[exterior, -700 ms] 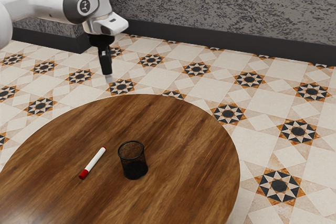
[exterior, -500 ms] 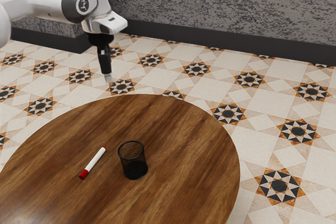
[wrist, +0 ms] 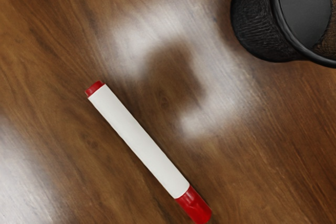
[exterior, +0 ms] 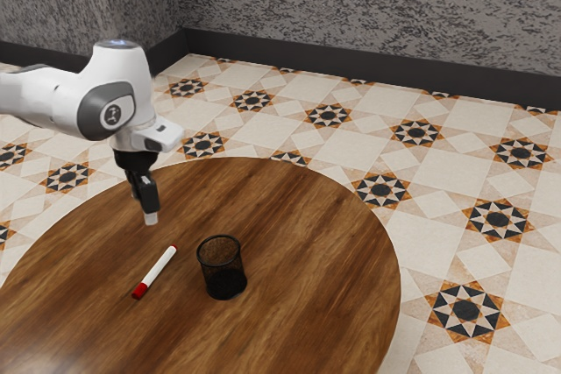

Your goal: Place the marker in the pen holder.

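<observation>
The gripper hangs over the far left part of the table, and it is hard to tell if it is spread or pressed together. The marker lies on the table, left of the pen holder. It is round, so a crooked grab could make it roll. A low swing right could tip the holder. The holder stands up, its dark floor showing inside; the marker is outside.
</observation>
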Controlling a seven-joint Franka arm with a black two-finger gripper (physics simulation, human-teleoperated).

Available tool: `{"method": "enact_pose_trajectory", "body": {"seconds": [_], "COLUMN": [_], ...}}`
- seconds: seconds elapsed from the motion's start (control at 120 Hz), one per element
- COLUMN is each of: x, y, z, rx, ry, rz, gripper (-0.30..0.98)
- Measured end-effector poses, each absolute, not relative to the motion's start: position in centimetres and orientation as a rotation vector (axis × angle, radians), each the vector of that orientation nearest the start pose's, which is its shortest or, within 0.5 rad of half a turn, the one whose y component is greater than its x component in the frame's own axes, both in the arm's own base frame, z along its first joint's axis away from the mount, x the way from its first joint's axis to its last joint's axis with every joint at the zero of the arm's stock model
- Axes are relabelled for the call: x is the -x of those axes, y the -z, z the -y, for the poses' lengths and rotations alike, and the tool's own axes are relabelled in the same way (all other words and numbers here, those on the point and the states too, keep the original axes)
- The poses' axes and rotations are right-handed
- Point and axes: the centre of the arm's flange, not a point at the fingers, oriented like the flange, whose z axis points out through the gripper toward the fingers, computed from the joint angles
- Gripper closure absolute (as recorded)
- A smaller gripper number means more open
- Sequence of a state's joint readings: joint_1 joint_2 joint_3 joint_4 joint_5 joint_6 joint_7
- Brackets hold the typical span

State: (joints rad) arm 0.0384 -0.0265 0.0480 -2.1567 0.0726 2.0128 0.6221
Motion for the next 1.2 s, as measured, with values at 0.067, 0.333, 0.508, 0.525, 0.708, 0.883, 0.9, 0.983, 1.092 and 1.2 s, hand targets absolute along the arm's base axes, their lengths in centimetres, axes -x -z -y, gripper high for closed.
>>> {"method": "enact_pose_trajectory", "body": {"seconds": [0.067,0.333,0.508,0.525,0.708,0.883,0.9,0.983,1.092,1.2], "x": [-51.8,-51.8,-52.6,-52.6,-53.0,-53.6,-53.7,-54.1,-54.4,-54.7], "y": [-39.3,-33.8,-31.5,-31.3,-29.3,-27.8,-27.6,-26.9,-26.0,-25.4], "z": [-5.9,-9.7,-6.9,-6.8,-6.9,-6.8,-6.9,-6.9,-7.1,-7.0], "rx": [3.007,3.082,3.084,3.084,3.085,3.083,3.083,3.08,3.075,3.071], "ry": [-0.17,-0.082,-0.085,-0.087,-0.108,-0.12,-0.121,-0.129,-0.143,-0.151], "rz": [-0.776,-0.289,-0.202,-0.191,-0.059,0.035,0.043,0.079,0.12,0.149], "gripper": [0.0,0.22,0.36,0.37,0.42,0.44,0.45,0.45,0.46,0.46]}}
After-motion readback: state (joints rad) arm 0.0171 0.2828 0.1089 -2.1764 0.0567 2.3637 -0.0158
